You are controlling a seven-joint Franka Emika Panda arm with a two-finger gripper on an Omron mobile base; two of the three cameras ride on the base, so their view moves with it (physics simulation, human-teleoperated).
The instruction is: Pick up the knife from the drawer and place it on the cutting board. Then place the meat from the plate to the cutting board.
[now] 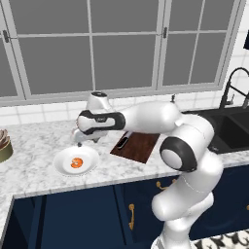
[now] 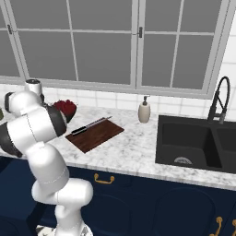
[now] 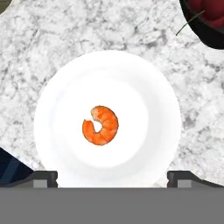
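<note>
Fingers (image 3: 112,177) spread wide, poised above the meat (image 3: 101,125) on the plate (image 3: 52,131).
Knife (image 2: 91,125) already lies on the cutting board (image 2: 99,136), beside the plate on the bench (image 1: 39,146); spread fingers have yet to straddle the meat for a grasp.

Pincer (image 1: 79,144) spread above meat (image 1: 76,163) on plate (image 1: 63,168), knife (image 1: 123,141) on cutting board (image 1: 141,147)

Smooth white plate (image 3: 144,78) on veined grey marble counter (image 3: 65,30); cutting board (image 2: 97,134) dark reddish grained wood, matt

grey windows (image 1: 92,44), marble counter (image 2: 133,147), black sink (image 2: 198,143)
</note>
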